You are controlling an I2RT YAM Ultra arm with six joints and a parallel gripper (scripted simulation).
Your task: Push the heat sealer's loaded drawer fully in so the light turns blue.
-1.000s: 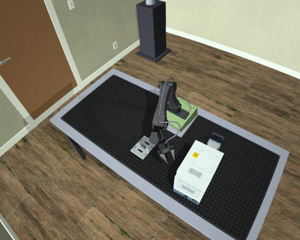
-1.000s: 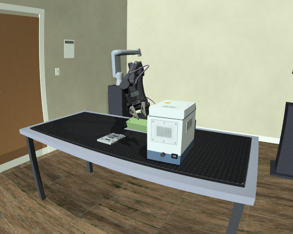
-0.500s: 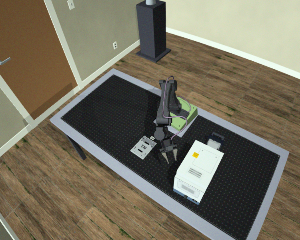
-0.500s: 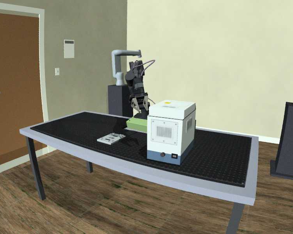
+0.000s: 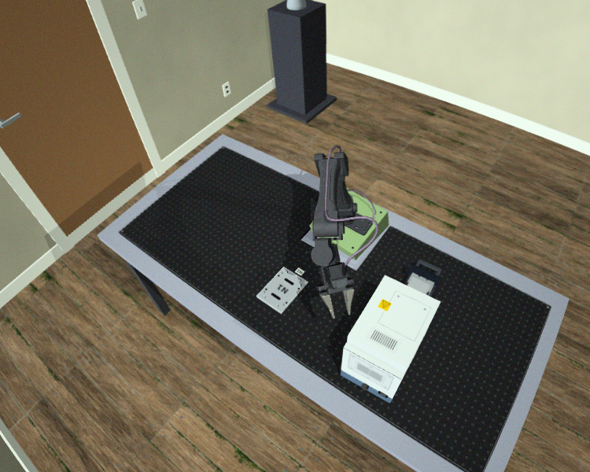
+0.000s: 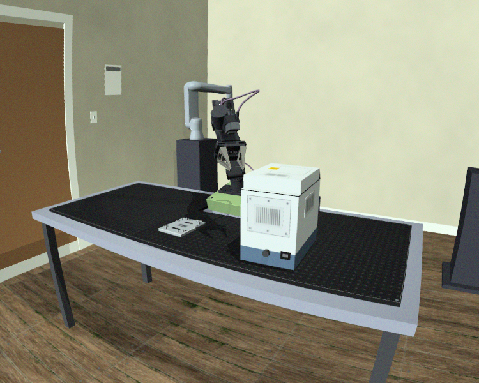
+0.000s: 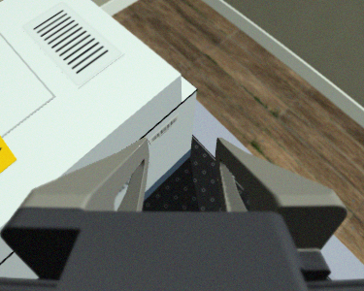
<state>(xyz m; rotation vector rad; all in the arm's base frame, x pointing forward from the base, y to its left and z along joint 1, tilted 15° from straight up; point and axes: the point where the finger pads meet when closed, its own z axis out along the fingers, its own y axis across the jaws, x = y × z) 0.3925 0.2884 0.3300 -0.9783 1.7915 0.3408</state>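
Note:
The white box-shaped heat sealer [image 5: 402,325] [image 6: 281,205] [image 7: 60,97] stands upright on the black dotted table mat. Its drawer [image 5: 421,281] sticks out of the far end, toward the arm's base; what it carries is too small to make out. The sealer's light shows in no view. My gripper [image 5: 340,312] [image 6: 232,168] [image 7: 182,145] hangs in the air just left of the sealer, about level with its top. The fingers point down, stand partly apart and hold nothing. In the wrist view the sealer is off to their left, and the dotted mat shows between them.
A flat grey plate [image 5: 281,289] [image 6: 181,226] lies on the mat left of the gripper. The arm stands on a green base block [image 5: 374,223] [image 6: 221,203]. The table's grey rim [image 5: 264,337] [image 6: 231,280] runs close by the sealer. A dark pedestal [image 5: 299,60] stands behind the table.

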